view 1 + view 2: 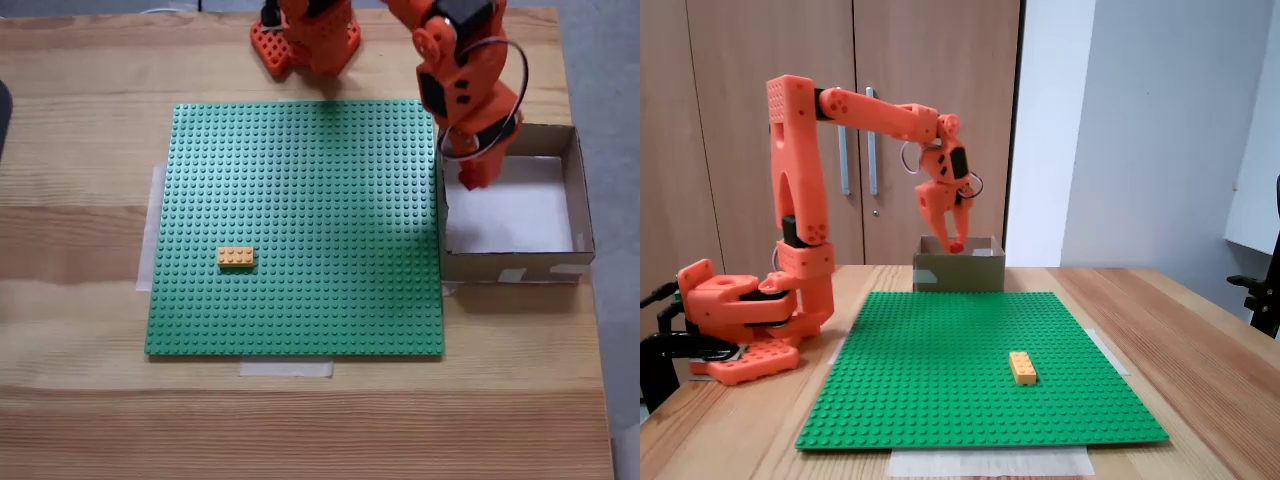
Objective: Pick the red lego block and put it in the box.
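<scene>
I see the gripper (474,180) over the box (580,180), pinching something red, a yellow-orange brick (236,258) alone on the green baseplate (330,200), wooden table (80,100).

We see a pale wooden table (80,420) with long grain running left to right in a fixed view from above. A square green studded plate (300,180) lies flat at its centre, held by strips of clear tape (286,368) at its 6 and 9 o'clock edges. An open cardboard box (580,200) with a white floor stands on the wood at 3 o'clock, touching the plate's edge. The orange base of the arm (305,40) sits on the table at 12 o'clock. A yellow-orange brick (236,258) rests on the plate toward 8 o'clock. In a fixed view from the side, the same table (1200,330) carries the plate (940,350), the box (960,272) and the base (735,330).
</scene>
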{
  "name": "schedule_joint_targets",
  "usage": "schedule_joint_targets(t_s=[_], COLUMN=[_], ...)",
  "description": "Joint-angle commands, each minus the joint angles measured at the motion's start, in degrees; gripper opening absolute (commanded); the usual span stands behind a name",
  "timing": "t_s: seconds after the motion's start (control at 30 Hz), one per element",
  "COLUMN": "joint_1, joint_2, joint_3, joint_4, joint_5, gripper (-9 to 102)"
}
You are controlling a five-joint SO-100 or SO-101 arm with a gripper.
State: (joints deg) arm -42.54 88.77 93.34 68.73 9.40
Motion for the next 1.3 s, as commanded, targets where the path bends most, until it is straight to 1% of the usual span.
schedule_joint_targets(t_s=[0.0,0.33,1.03,1.27], joint_1=[0.3,1.0,0.0,1.0], joint_2=[-0.6,-5.9,-11.1,-12.0], joint_3=[-2.5,-4.1,-5.9,-6.9], joint_4=[-0.8,-1.8,-3.7,-4.1], joint_5=[0.6,1.8,4.0,4.1], gripper=[4,4,5,5])
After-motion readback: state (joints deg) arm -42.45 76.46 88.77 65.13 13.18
